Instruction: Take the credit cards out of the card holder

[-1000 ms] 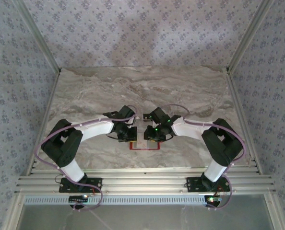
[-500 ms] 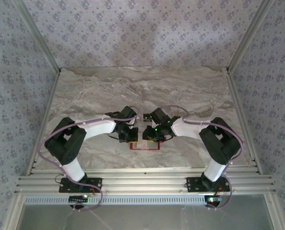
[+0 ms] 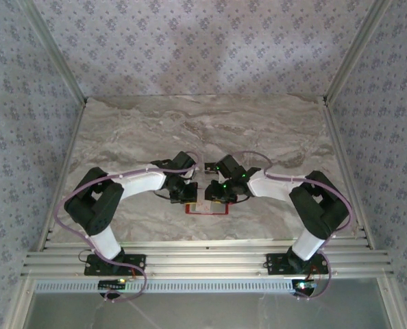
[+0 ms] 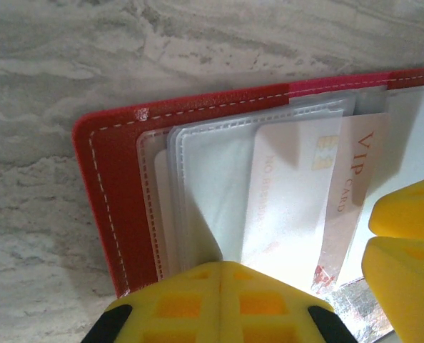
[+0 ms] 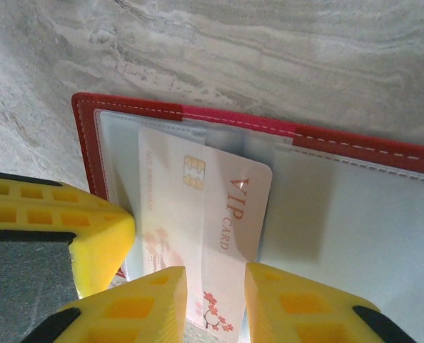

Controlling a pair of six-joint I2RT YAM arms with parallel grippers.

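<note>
Left elbow (image 3: 92,205) outward — card holder (image 4: 112,200), marble (image 3: 190,123)

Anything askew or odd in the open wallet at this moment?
Yes. The VIP card lies tilted against the edges of the red wallet, seemingly partway out of its clear sleeve, its lower end under the open right gripper. Nothing looks damaged.

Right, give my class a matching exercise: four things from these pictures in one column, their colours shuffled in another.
Things:
1. card holder
2. VIP card
3. right pincer pads
4. table

Colours:
A. yellow
B. grey marble
C. red
D. pale pink with a gold chip

Pairs: 1-C, 2-D, 3-A, 4-B.
</note>
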